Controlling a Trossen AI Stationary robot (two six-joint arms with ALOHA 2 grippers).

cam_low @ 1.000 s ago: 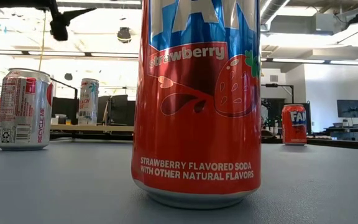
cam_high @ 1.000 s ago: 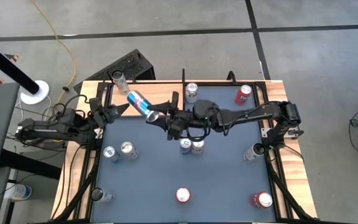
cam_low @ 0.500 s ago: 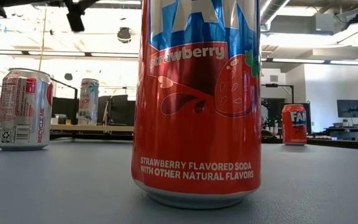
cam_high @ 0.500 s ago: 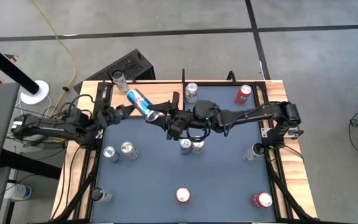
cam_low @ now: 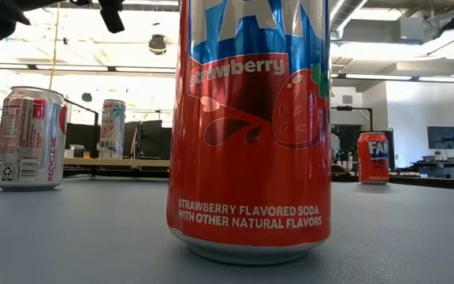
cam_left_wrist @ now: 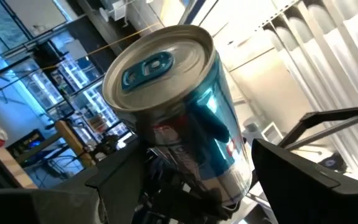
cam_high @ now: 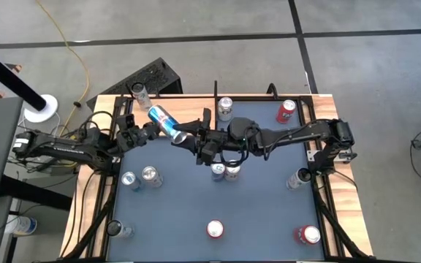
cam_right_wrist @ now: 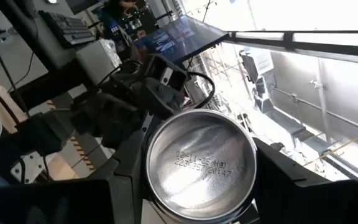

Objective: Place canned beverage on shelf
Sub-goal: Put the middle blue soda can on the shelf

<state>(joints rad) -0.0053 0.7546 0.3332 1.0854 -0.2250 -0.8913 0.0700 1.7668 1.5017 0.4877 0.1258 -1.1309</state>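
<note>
High view: blue can (cam_high: pixel 164 120) tilted in air over table's far-left part, right gripper (cam_high: pixel 183 136) clamping its base; left gripper (cam_high: pixel 146 129), fingers spread, straddles its top end.

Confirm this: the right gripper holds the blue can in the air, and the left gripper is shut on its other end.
Not quite. The right gripper does hold the blue can aloft, but the left gripper is open: the left wrist view shows its fingers spread either side of the can, not clamped.

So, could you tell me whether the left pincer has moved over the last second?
Yes. The left pincer has moved rightward from the table's left edge, up to the blue can.
</note>
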